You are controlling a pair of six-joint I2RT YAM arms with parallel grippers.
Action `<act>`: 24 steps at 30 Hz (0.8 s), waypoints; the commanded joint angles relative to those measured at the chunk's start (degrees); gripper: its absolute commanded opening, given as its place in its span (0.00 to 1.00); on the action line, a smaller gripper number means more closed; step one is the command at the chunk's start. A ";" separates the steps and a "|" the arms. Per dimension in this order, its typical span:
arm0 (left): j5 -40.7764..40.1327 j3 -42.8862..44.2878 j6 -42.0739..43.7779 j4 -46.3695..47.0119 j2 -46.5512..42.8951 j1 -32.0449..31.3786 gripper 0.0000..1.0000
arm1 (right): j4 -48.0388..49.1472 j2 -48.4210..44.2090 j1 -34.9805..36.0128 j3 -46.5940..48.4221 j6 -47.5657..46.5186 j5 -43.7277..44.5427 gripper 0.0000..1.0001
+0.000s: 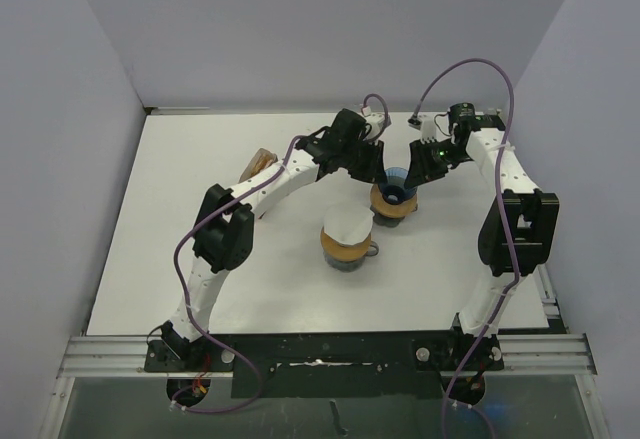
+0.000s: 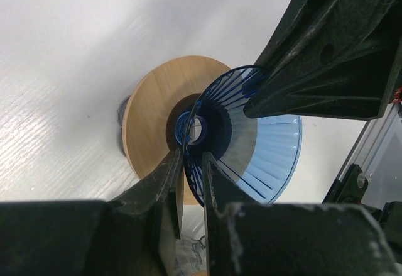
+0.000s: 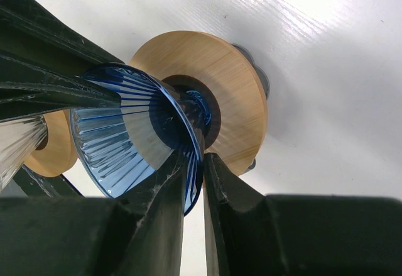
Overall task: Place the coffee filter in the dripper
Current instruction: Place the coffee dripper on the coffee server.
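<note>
Left gripper (image 2: 191, 182) pinches the blue dripper (image 2: 264, 156) at nine o'clock, right gripper (image 3: 196, 182) at three, above its wooden collar (image 2: 157, 100).

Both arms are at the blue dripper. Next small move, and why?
Probably keep both grippers shut and move the dripper a little. The left and the right gripper both pinch the rim of the dripper from opposite sides, so they can move it together, and the dripper looks empty.
</note>
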 commanded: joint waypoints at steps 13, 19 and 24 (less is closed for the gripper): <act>4.96 -1.69 -4.20 2.36 -0.50 0.80 0.00 | 1.34 1.56 0.25 3.06 -1.04 0.72 0.13; 4.96 -2.67 -4.39 2.79 -0.36 1.19 0.00 | 1.14 2.23 0.74 3.50 -0.96 1.18 0.13; 4.96 -4.21 -4.12 3.47 -0.40 1.19 0.00 | 2.02 2.26 1.08 1.98 -0.87 2.09 0.13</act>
